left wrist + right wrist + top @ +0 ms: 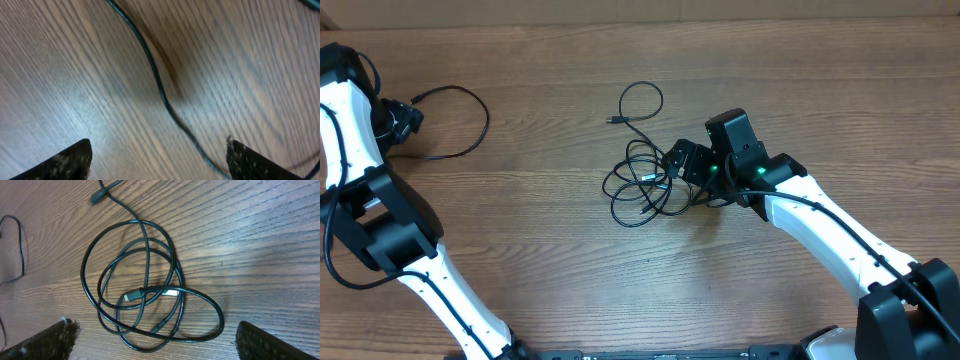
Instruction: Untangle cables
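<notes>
**Black cables on a wooden table**

A brown wood-grain table [550,280] carried thin black cords. Near its middle lay a tangled bundle of cables [642,190], loops overlapping, with one small plug [611,121] trailing toward the far edge. A separate loose cable [485,118] curved well apart at the left.

The left arm [460,300] and the right arm [840,235] are both wearing smooth white shells over their long links, with bulky black housings [385,235] sitting at the joints. A thin black wire [820,207] is running along the right arm's white shell. Small green lights [760,172] are glowing near its wrist. The left end effector [405,118] and the right end effector [685,162] are showing matte black, and their fingers [52,340] are looking scuffed and speckled with grey.
</notes>
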You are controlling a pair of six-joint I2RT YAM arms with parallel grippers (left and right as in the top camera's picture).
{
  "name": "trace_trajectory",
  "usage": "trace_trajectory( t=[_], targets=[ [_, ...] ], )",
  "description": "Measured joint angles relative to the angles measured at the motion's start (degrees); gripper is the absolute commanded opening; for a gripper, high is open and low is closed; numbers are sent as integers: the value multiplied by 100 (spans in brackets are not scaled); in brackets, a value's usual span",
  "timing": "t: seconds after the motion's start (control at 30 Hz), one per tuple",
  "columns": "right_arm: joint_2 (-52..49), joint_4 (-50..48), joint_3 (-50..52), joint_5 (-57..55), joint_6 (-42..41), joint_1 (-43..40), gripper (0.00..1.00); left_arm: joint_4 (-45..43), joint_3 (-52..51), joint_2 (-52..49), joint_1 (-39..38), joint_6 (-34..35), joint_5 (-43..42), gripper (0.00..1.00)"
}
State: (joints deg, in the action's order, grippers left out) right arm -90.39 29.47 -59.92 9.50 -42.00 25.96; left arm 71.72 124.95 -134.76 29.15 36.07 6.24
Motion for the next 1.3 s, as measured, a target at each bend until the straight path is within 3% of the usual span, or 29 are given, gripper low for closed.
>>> trace_trajectory(
  t=[0.1, 0.37, 0.4, 0.47, 0.57, 0.7, 0.83, 0.97, 1.3],
  targets=[
    [0, -81, 0, -11, 0, 0, 100, -90, 0, -116, 0, 133, -31, 88],
    [0, -118, 0, -90, 57, -129, 100, -343, -7, -769, 0, 151, -221, 81],
    [0, -96, 0, -96, 70, -195, 100, -387, -11, -809, 0, 153, -238, 77],
    [0, -26, 0, -96, 74, -393, 100, -487, -11, -837, 0, 166, -258, 56],
    [0, -15, 0, -116, 87, -520, 100, -562, -11, -837, 0, 122, -254, 35],
    [0, -11, 0, -116, 94, -518, 100, -560, -11, -837, -2, 125, -177, 25],
    [0, -13, 0, -116, 109, -518, 100, -553, -11, -837, -2, 83, -101, 24],
    [0, -13, 0, -116, 114, -520, 100, -496, -11, -837, -2, 13, -76, 4],
    [0, -13, 0, -116, 109, -518, 100, -22, 461, -837, 0, -732, -111, 4]
  ],
)
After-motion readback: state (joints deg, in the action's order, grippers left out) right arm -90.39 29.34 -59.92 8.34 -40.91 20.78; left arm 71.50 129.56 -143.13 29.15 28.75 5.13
